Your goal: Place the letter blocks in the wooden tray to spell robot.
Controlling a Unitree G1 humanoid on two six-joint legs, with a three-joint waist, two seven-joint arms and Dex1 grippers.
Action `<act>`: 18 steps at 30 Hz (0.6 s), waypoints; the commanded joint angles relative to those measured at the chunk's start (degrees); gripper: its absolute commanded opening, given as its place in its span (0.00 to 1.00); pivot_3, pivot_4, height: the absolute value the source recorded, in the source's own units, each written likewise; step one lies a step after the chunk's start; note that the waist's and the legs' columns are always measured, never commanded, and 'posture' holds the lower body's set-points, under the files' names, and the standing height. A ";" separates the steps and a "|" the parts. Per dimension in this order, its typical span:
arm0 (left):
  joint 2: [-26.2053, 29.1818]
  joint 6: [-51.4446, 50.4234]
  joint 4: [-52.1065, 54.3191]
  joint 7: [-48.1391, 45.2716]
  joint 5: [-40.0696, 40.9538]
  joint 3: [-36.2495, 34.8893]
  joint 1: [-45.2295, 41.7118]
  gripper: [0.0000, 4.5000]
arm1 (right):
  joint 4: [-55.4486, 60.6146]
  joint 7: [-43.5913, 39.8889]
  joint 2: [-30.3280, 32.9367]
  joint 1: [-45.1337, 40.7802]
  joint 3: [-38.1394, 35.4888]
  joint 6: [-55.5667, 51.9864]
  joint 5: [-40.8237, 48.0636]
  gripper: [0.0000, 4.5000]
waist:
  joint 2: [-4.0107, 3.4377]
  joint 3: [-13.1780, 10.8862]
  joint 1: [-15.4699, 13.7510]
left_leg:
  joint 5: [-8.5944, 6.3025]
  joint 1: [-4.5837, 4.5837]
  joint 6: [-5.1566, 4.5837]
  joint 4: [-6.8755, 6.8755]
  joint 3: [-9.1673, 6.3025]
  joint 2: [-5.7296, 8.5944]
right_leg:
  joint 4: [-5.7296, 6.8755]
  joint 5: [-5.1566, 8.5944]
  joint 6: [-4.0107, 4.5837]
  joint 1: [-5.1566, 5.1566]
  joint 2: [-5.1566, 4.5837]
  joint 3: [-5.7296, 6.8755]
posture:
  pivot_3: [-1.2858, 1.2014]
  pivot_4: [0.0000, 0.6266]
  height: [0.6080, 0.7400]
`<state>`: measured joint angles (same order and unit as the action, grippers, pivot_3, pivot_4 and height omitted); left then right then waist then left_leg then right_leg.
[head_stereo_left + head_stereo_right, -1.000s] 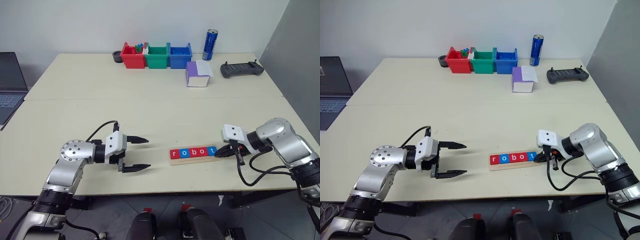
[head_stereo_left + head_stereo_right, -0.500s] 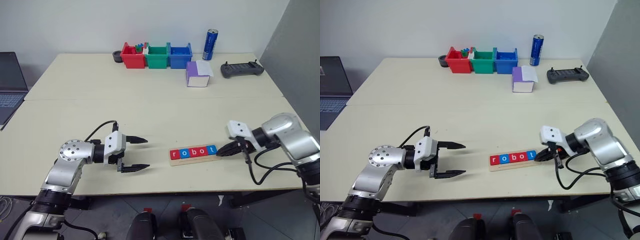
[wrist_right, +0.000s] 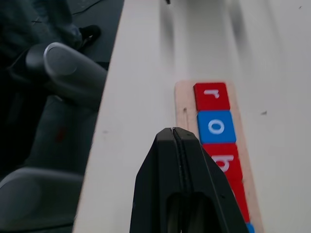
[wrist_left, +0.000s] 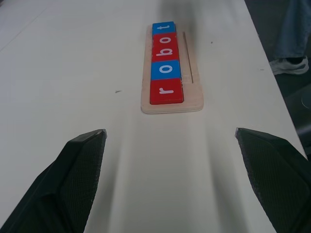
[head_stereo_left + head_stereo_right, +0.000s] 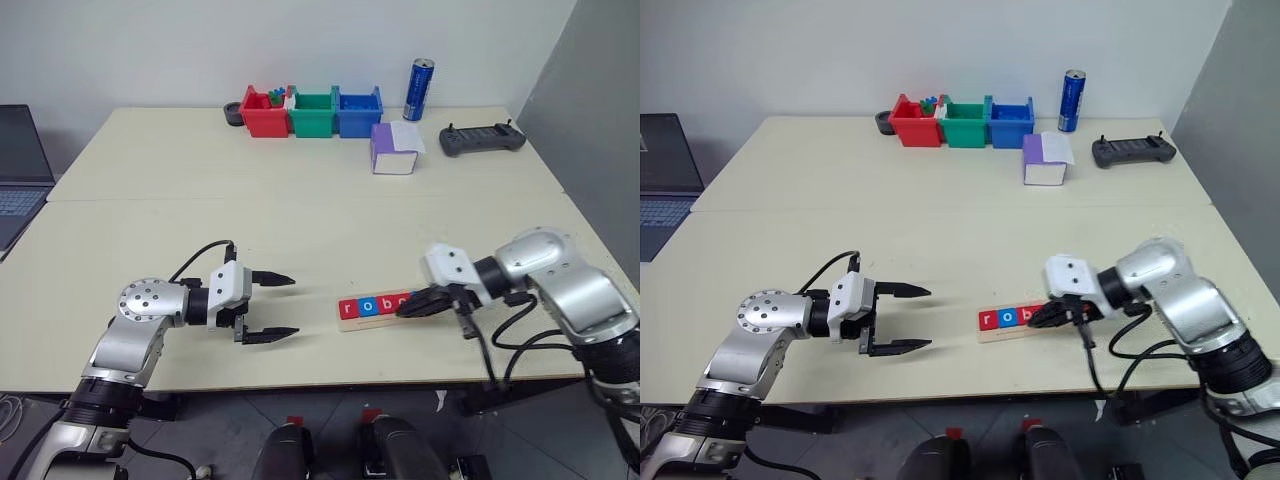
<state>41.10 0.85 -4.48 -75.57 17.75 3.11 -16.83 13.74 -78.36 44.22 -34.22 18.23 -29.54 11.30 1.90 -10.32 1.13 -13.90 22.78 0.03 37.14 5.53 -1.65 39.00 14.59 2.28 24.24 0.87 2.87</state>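
The five letter blocks (image 4: 165, 61) are sitting in the wooden tray (image 4: 194, 98), spelling robot. The right gripper (image 5: 1037, 319), fingers together, is hovering over the tray's right end at lower center; the left gripper (image 5: 285, 306) is gaping wide, empty, lower left.

pale matt wooden tray (image 4: 193, 92); smooth glossy letter blocks (image 4: 165, 68); matt cream table (image 5: 300, 220).

letter blocks (image 5: 375, 305): in the head views the right gripper (image 5: 405, 309) covers the tiles at the right end of the row; r and o read clearly there.
wooden tray (image 3: 181, 104): in the right wrist view its near end is hidden behind the closed black fingers (image 3: 181, 180).
laptop (image 5: 17, 172): cut off by the picture's edge.
red bin (image 5: 264, 113): its small contents are too small to tell.
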 commanded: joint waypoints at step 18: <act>0.87 1.27 0.69 -0.10 -0.07 -0.52 -0.17 1.00 | -19.57 -5.19 4.36 -3.84 1.70 16.07 -5.66 0.99 | 0.00 0.00 -0.73 | -0.01 0.01 -0.01 -0.01 0.01 0.01 | -0.02 0.00 0.01 0.01 0.01 0.00 | 0.52 0.24 1.00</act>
<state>41.32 1.51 -4.68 -75.63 17.58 3.11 -16.47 -5.05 -82.50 48.69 -37.09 19.60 -15.88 6.58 1.90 -10.32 0.40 -13.91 22.79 0.02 37.12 5.54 -1.64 38.98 14.59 2.28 24.25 0.88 2.87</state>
